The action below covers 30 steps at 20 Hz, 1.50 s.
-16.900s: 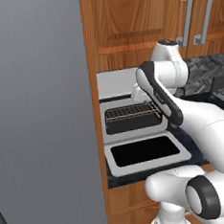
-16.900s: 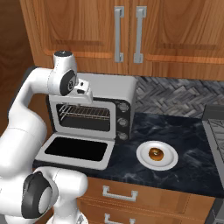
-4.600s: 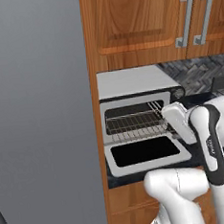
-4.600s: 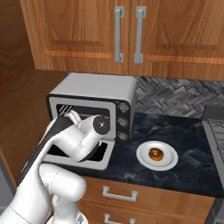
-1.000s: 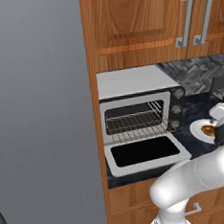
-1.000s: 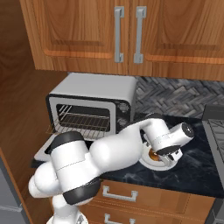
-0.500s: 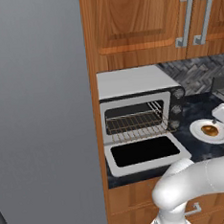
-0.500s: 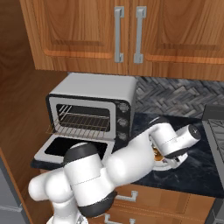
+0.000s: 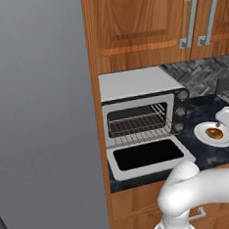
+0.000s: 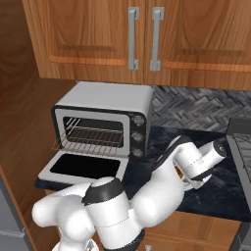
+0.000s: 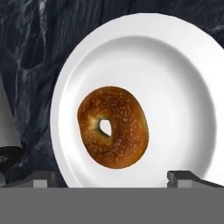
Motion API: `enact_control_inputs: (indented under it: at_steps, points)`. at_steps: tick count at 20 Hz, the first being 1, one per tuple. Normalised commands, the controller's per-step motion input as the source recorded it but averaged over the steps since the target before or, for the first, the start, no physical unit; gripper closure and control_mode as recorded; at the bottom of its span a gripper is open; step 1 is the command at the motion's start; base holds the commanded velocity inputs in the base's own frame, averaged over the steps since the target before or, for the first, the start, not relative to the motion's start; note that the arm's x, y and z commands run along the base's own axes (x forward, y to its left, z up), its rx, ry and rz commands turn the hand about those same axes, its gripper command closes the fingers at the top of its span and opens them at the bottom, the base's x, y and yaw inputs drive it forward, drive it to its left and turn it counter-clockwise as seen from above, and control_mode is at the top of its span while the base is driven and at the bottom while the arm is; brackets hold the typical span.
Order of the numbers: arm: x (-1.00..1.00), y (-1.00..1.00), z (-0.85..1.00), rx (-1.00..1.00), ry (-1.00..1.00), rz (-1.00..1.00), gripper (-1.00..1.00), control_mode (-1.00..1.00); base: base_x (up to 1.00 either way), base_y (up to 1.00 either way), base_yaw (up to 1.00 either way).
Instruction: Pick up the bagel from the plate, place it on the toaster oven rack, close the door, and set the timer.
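Note:
The bagel (image 11: 113, 127) lies flat on the white plate (image 11: 175, 78), left of its centre in the hand view. My gripper (image 11: 111, 180) hovers over the plate just beside it, open, with nothing between its dark fingertips. In the left base view the bagel (image 9: 215, 132) and plate (image 9: 206, 128) sit on the counter right of the toaster oven (image 9: 134, 87), and my hand is at the plate's far right edge. The door (image 9: 147, 155) hangs open and flat, with the bare wire rack (image 9: 137, 124) pulled partly out over it. In the right base view my arm covers the plate.
The dark marble counter (image 11: 30, 52) surrounds the plate. Wooden cabinets (image 10: 142, 34) hang above the oven. A tall grey panel (image 9: 38, 118) fills the left side. A stove edge (image 10: 241, 142) lies at the far right. A grey part of my arm shows beside the plate.
My hand has moved from the oven over to the plate, so the bagel now shows in the left base view. The bagel has stayed on the plate, and the oven door is still open.

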Motion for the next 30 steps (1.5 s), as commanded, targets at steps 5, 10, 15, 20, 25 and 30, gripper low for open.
enact_control_inputs:
  at_steps: [5,10,15,20,25,30]
  points:
    - [0.12,0.00,-0.22,0.00,0.00,0.00,-1.00,-1.00,0.00,0.00,0.00]
    - [0.17,0.00,-0.12,0.00,0.00,0.00,-1.00,-1.00,0.00,0.00,0.00]
    - [0.18,0.00,-0.12,0.00,0.00,0.00,-1.00,-1.00,0.00,0.00,0.00]
    - [0.14,0.00,-0.16,0.00,0.00,0.00,-1.00,-1.00,0.00,0.00,0.00]
    - [0.08,0.00,-0.22,0.00,0.00,0.00,-1.00,-1.00,0.00,0.00,0.00]
    - [0.00,0.00,-0.31,0.00,0.01,0.00,-1.00,-1.00,0.00,0.00,0.00]
